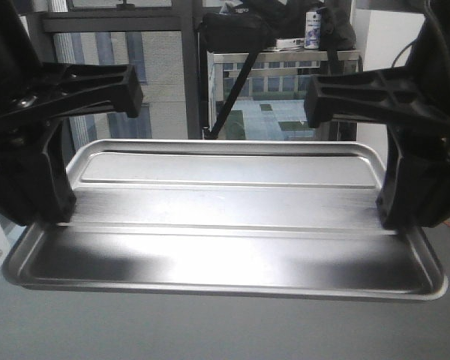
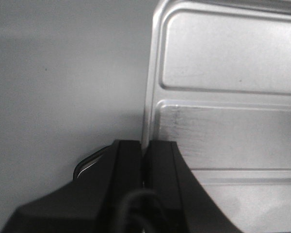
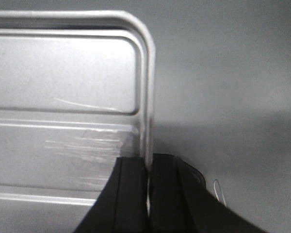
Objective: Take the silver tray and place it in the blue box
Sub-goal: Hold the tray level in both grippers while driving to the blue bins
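Silver tray (image 1: 225, 217) runs crosswise (long axis left-right), hollow side up.

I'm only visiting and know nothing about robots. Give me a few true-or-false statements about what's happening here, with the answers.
1. The left gripper and right gripper each clamp one short end of the silver tray. True.
2. Something is lying in the tray. False: nothing is in it.
3. The tray sits inside a blue box. False: no blue box shows in any view; a plain grey surface lies beneath the tray.
4. Two long straight ridges run along the tray. True.
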`<action>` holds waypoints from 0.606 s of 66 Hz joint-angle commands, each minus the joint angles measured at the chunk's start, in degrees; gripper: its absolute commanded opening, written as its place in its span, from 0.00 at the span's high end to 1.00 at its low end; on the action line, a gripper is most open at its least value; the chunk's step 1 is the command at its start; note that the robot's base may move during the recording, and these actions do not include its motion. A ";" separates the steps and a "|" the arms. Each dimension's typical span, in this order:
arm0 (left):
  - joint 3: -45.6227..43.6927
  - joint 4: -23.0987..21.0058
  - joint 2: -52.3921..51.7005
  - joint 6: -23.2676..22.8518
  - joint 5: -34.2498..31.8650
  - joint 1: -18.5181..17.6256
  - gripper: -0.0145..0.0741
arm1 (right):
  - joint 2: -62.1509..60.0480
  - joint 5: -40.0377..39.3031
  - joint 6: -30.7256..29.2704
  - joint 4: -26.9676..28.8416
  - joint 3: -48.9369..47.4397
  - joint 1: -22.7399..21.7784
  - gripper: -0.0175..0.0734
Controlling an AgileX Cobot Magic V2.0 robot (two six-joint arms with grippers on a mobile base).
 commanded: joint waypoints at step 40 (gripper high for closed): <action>-1.40 2.13 -1.79 -0.67 0.47 -0.28 0.95 | -1.44 0.98 -0.33 -2.55 -1.18 -0.07 0.74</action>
